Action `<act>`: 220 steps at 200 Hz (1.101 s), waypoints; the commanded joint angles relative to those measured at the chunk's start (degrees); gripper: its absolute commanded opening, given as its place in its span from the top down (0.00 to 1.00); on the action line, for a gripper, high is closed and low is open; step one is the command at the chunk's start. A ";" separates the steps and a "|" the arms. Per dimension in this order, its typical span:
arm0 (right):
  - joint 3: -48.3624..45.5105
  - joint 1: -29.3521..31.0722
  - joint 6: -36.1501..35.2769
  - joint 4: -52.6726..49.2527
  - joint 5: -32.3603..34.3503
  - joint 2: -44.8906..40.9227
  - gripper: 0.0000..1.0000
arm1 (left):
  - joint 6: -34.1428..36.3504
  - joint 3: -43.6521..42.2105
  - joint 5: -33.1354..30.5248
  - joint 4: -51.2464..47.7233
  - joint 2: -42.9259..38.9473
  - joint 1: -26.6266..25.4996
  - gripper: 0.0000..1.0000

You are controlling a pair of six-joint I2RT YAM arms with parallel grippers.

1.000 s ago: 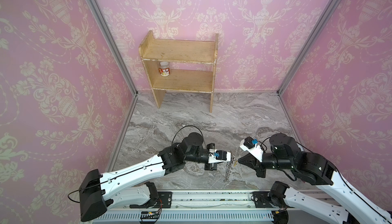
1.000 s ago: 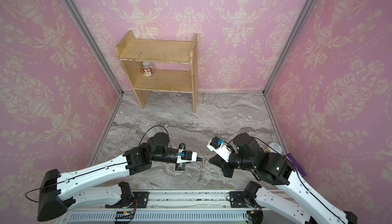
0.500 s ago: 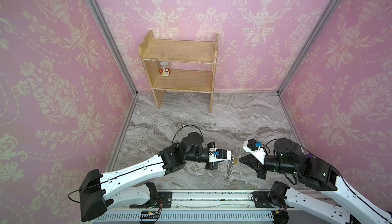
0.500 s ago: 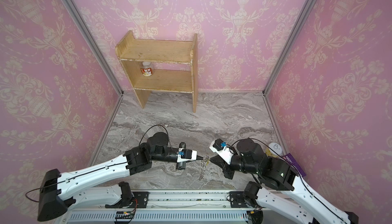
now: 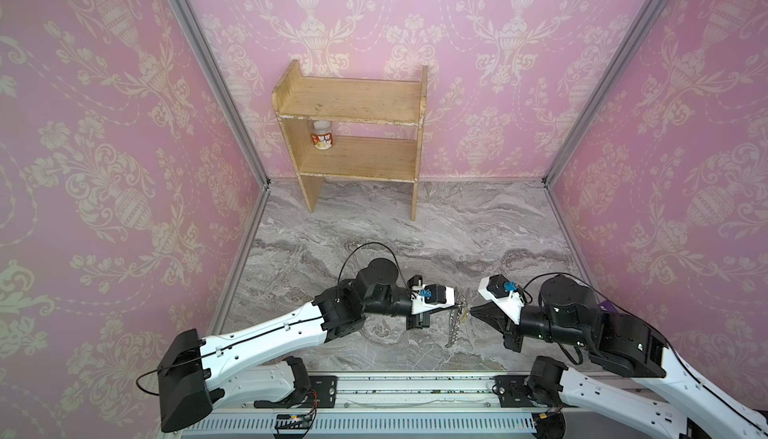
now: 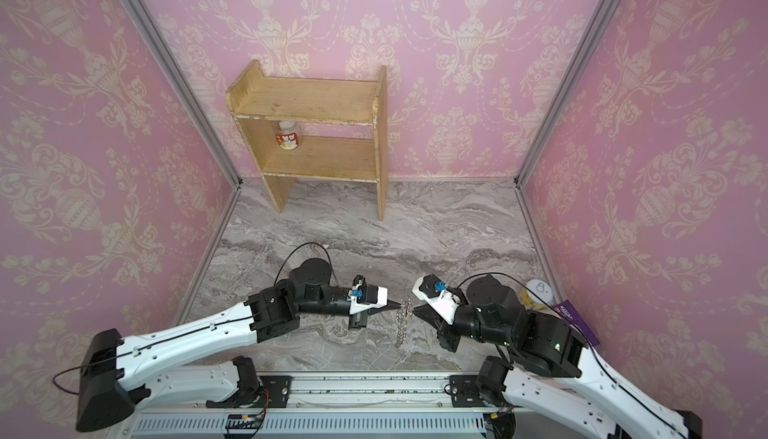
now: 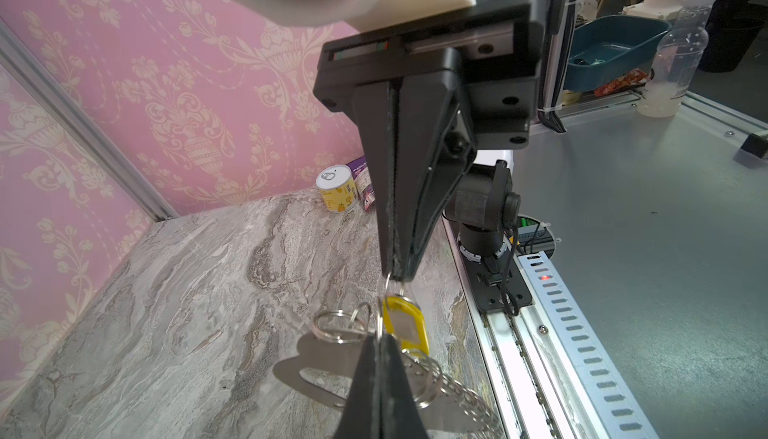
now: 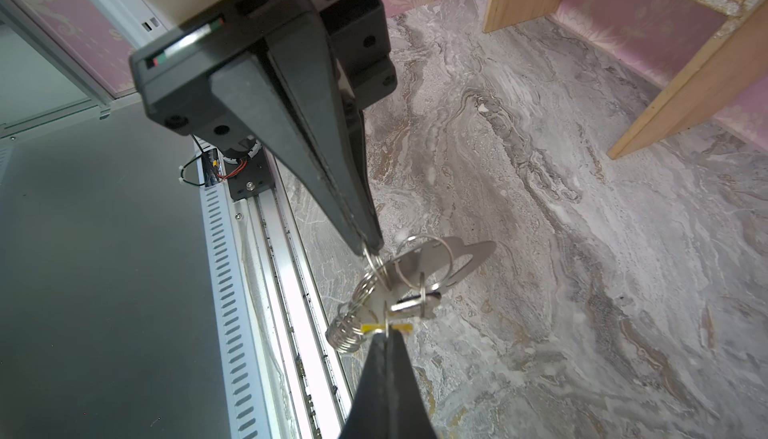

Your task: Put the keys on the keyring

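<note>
The keyring, a flat grey plate with several split rings, hangs in the air between my two grippers near the front rail. My left gripper is shut on one of its split rings. My right gripper faces it tip to tip. It is shut on the thin ring of the yellow key, which hangs against the plate.
A wooden shelf stands at the back wall with a small jar on its lower board. A yellow can and a purple packet sit by the right wall. The arms' metal rail runs along the front.
The right arm's wrist and elbow have shifted slightly to the right and down while its tips stay at the keyring. The left arm and the hanging keyring have hardly moved.
</note>
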 commanded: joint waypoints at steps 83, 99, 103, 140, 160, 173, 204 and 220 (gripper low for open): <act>3.67 0.47 -8.60 -2.71 3.51 1.22 1.00 | -11.47 -3.04 4.69 11.04 1.45 1.66 1.00; 4.35 0.47 -8.65 -2.67 3.13 1.40 1.00 | -13.01 -3.97 5.33 12.29 1.30 2.42 1.00; 4.50 0.47 -8.45 -2.55 2.96 1.40 1.00 | -13.32 -4.27 5.44 12.74 1.30 2.61 1.00; 4.02 0.47 -7.72 -2.14 1.54 1.95 1.00 | -14.67 -4.88 6.57 14.94 1.83 3.17 1.00; 3.15 0.49 -7.78 -1.68 1.77 2.15 1.00 | -15.05 -4.85 7.07 15.39 1.96 3.25 1.00; 2.93 0.47 -8.07 -1.48 2.17 2.39 1.00 | -14.79 -4.75 7.24 14.89 1.87 3.34 1.00; 3.19 0.51 -8.41 -0.48 2.56 2.68 1.00 | -14.36 -5.01 7.42 14.37 1.70 3.34 1.00; 3.54 0.47 -8.25 -0.37 2.20 2.79 1.00 | -14.11 -5.16 7.38 14.42 1.78 3.34 1.00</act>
